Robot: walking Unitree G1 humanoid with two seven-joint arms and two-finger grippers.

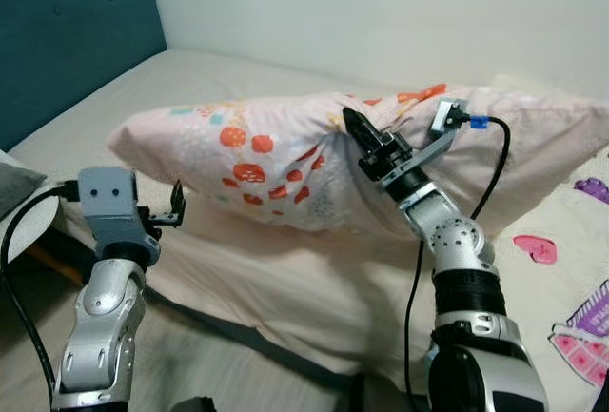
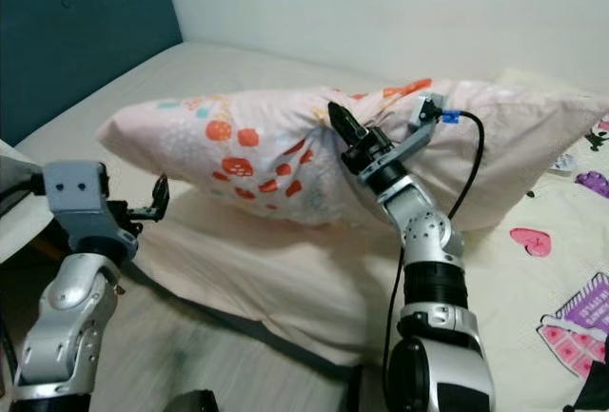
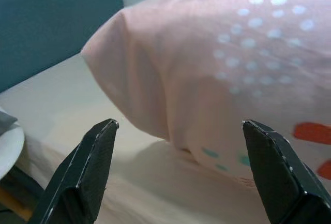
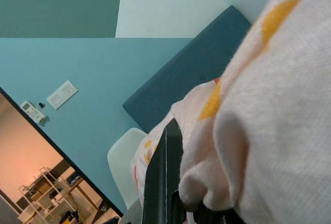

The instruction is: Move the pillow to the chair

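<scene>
While the right gripper [image 1: 354,128] pinches a fold of the pillow [image 1: 276,160] mid-bed [image 1: 285,279], the left gripper [image 3: 181,167] hangs spread near its headboard-side corner; the right wrist view adds a white chair [image 4: 124,157].

Silver jointed arms; black cables; black two-fingered right hand [image 1: 354,128].

1. The pink patterned pillow [image 1: 285,160] is held up above the bed [image 1: 285,279].
2. The right gripper [image 1: 354,131] pinches the pillow's bunched middle.
3. The left gripper [image 1: 176,205] hovers open near its left end.
</scene>
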